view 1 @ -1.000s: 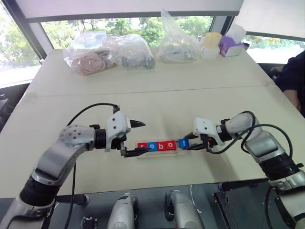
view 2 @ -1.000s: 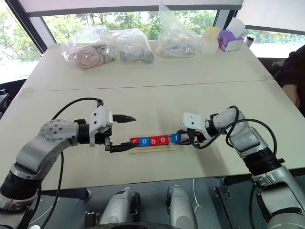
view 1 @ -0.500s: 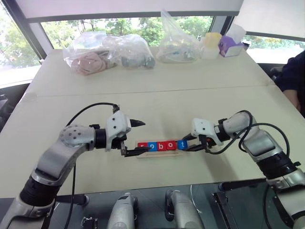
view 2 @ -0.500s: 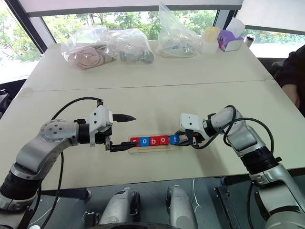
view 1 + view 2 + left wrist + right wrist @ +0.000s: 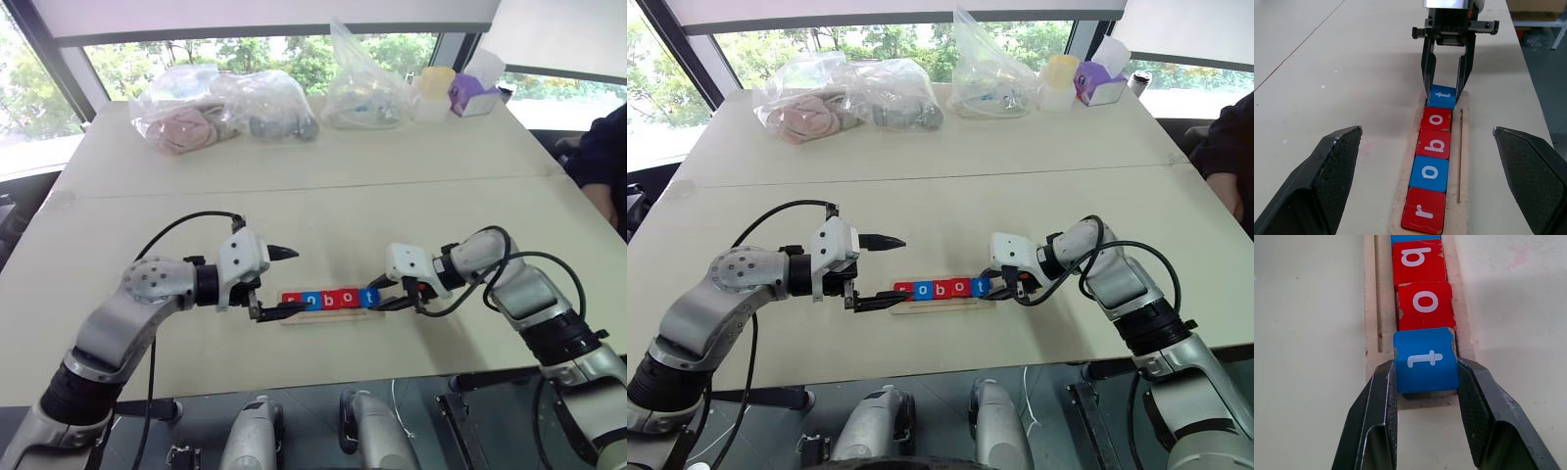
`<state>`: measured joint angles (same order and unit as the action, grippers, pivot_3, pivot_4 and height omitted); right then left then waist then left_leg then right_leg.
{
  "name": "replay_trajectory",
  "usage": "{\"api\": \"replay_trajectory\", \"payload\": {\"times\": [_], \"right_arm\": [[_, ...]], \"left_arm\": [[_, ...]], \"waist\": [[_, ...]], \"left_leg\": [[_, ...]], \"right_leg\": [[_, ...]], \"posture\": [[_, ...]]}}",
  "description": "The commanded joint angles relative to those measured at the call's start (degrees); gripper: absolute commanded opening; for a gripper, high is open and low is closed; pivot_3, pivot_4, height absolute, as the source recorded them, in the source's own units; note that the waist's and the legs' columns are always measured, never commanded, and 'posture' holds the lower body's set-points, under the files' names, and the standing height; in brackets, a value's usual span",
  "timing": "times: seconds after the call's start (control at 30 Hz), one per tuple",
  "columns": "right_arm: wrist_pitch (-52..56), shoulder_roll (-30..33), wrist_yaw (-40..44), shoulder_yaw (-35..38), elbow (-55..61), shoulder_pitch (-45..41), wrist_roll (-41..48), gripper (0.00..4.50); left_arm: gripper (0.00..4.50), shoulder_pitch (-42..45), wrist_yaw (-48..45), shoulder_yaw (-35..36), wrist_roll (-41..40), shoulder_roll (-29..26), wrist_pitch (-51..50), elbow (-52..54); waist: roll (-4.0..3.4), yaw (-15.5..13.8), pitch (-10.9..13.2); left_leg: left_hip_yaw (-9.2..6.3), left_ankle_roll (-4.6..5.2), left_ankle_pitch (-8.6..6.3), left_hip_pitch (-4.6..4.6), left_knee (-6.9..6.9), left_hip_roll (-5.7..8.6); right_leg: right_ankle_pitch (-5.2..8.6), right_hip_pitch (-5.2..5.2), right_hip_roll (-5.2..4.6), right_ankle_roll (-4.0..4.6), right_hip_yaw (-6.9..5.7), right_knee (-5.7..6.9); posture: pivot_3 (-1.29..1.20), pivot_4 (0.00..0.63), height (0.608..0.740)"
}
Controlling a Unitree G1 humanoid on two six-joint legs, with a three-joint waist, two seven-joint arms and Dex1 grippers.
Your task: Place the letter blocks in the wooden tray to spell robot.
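Note:
The wooden tray lies in front of me on the table. In its slot the letter blocks read r, o, b, o, t. My right gripper is shut on the blue t block at the tray's right end, one finger on each side of it. The t block touches the red o. My left gripper is open at the tray's left end, its lower finger lying over the r block in the head views.
Clear plastic bags of items, a yellow cup and a purple box line the far side of the table. A person's dark sleeve shows at the right edge. A seam crosses the table.
The t block, held in my right gripper, has edged left and straightened against the red o. My left arm has not moved.

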<state>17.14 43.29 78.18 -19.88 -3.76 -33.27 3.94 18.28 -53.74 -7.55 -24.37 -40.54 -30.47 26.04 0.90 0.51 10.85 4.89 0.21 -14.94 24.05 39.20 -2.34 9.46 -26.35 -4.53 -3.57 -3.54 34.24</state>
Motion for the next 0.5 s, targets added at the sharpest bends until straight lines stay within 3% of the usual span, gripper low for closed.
{"api": "replay_trajectory", "payload": {"times": [0.03,0.27,0.47,0.5], "right_arm": [[-0.49,-0.28,0.27,0.35,0.23,-1.39,-0.01,1.12],[-0.48,-0.54,0.35,0.5,-0.61,-1.66,-0.22,1.12],[-0.28,-0.43,0.92,0.81,-0.2,-2.28,0.0,4.07],[-0.02,-0.35,1.11,0.96,0.08,-2.42,0.23,4.07]], "left_arm": [[4.5,-0.1,0.39,1.52,-0.86,-0.19,0.1,2.27],[4.5,0.0,0.63,1.41,-0.86,-0.08,0.05,2.27],[4.5,0.06,0.58,1.4,-0.87,-0.11,0.08,2.18],[4.5,0.1,0.54,1.41,-0.86,-0.11,0.11,2.09]], "waist": [[0.0,0.01,0.0],[0.0,0.0,0.0],[0.0,0.03,0.0],[0.0,0.02,0.0]], "left_leg": [[0.0,0.0,0.0,0.0,0.0,0.0],[0.0,0.0,0.0,0.0,0.0,0.01],[0.0,0.0,0.0,-0.01,0.0,0.0],[0.0,0.0,0.0,-0.01,0.0,0.0]], "right_leg": [[0.0,0.0,0.0,0.0,0.0,0.0],[-0.07,0.01,0.0,0.1,0.0,0.0],[-0.07,0.01,0.0,0.1,0.0,0.0],[-0.07,0.01,0.0,0.1,0.0,0.0]], "posture": [[0.0,0.15,0.74],[0.0,0.15,0.74],[0.0,0.15,0.74],[0.0,0.15,0.74]]}}
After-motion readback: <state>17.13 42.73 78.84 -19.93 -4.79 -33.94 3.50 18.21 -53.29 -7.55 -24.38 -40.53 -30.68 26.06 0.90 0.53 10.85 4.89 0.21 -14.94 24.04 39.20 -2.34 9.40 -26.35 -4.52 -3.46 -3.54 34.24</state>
